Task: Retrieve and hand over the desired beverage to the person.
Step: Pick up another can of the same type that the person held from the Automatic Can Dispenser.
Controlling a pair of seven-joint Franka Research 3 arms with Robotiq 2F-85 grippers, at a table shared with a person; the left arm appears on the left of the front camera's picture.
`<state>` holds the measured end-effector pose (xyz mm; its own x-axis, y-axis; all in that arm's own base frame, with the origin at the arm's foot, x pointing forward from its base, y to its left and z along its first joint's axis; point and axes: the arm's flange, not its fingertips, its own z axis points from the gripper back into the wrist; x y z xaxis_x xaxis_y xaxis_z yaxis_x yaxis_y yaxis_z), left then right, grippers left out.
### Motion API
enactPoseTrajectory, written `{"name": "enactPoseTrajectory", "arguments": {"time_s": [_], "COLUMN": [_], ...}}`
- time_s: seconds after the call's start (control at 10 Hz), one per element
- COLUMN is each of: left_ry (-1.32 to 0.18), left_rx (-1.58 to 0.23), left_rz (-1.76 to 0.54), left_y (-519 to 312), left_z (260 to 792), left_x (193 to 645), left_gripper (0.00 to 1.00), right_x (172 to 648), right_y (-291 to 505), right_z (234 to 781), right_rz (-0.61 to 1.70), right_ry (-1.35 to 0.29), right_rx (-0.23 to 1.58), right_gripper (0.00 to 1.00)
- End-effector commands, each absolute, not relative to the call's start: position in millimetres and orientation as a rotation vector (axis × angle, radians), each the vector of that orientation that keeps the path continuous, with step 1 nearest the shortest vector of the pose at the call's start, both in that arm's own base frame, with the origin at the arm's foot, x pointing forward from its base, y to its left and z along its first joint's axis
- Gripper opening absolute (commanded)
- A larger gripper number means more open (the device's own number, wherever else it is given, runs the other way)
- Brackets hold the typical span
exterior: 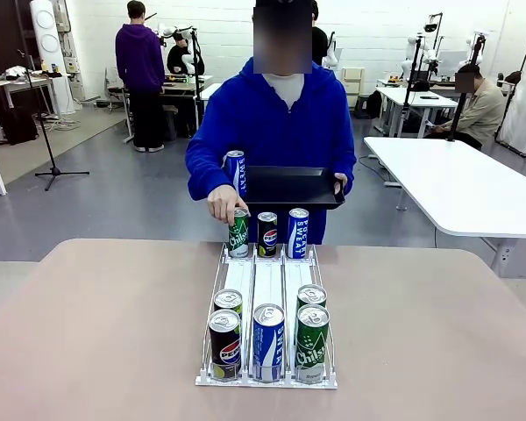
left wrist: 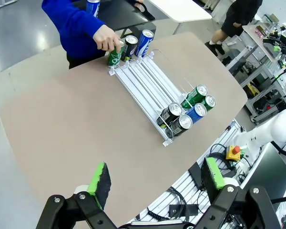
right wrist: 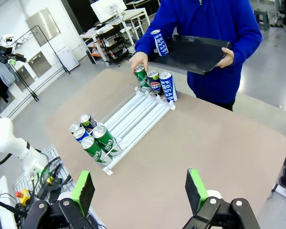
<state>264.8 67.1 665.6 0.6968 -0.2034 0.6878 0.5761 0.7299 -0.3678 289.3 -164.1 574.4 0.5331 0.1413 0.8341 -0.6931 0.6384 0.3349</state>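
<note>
Person (exterior: 280, 114) in blue hoodie stands at far table edge. One hand (exterior: 223, 203) grips green Chilsung can (exterior: 238, 234) at far end of white three-lane rack (exterior: 267, 285), next to Pepsi can (exterior: 267, 233). Other hand holds black tray (exterior: 294, 186) with Pocari Sweat can (exterior: 236, 172) upright on it. Five cans (exterior: 268, 340) bunched at rack's near end. Tan table (exterior: 96, 333) open either side of rack. Left gripper (left wrist: 156, 177) and right gripper (right wrist: 140, 189) above near edge, jaws wide apart, holding nothing.

Seemingly nine cans (exterior: 269, 340), one tray (exterior: 294, 186), one rack (exterior: 267, 279)
</note>
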Motion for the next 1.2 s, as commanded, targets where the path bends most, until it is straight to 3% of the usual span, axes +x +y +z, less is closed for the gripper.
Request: {"name": "enactPoseTrajectory", "arguments": {"time_s": [0.0, 1.1], "left_ry": [-0.675, -0.675], "left_rx": [-0.606, -0.606], "left_rz": [-0.465, -0.465], "left_y": [67.2, 67.2], "left_z": [665.0, 665.0], "left_x": [265.7, 265.7], "left_gripper": [1.0, 1.0], "right_x": [292.6, 292.6], "right_y": [-164.1, -164.1], "right_z": [575.1, 575.1], "right_rz": [0.568, 0.568], "right_ry": [-0.907, -0.907], "right_rx": [0.744, 0.744], "right_gripper": [1.0, 1.0]}}
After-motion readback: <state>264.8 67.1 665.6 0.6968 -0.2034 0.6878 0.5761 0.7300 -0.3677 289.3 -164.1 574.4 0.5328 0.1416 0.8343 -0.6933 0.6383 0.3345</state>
